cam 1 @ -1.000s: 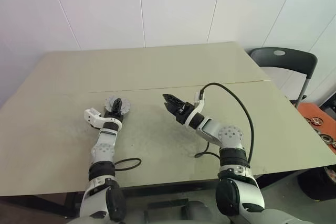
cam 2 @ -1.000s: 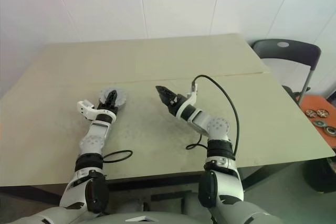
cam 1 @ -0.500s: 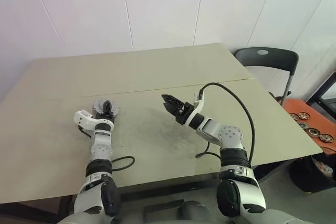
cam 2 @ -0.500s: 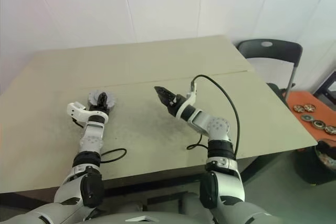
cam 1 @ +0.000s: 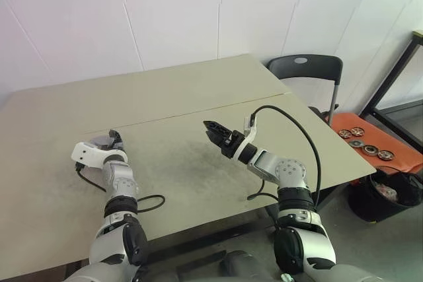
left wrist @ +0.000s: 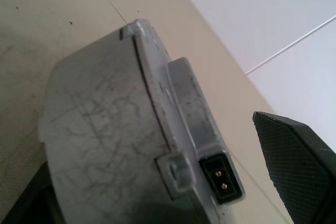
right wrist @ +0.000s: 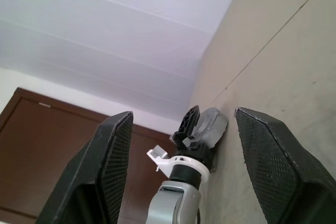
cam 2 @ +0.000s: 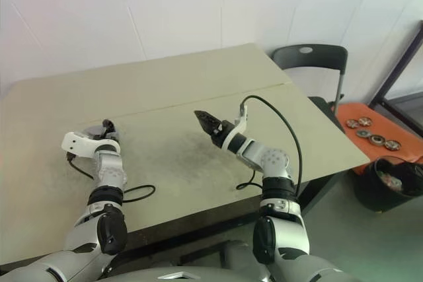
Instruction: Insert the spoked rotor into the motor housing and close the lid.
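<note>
Left wrist view is where the grey metal disc (left wrist: 105, 129) is best seen. It lies on the table (cam 1: 198, 90), near the robot's left edge, and it sits between the two black fingers of the left claw (cam 1: 114, 138). That claw is spread wide. One finger (left wrist: 294, 166) is held clear of the disc with a gap between them. Whether the other finger is touching it cannot be told.

The right claw (cam 1: 210, 127) is held up over the middle of the table. It is spread open too, and nothing is held in it.

The disc is likely the motor's lid or its closed body, but which one cannot be told for sure. It is made of metal, so it is judged to be hard, stiff and rather heavy for how small it is. Its face is scratched yet smooth, so it could slip. It should be taken by the rim, with one finger on each side. The little plug hole on its edge should be kept free.
</note>
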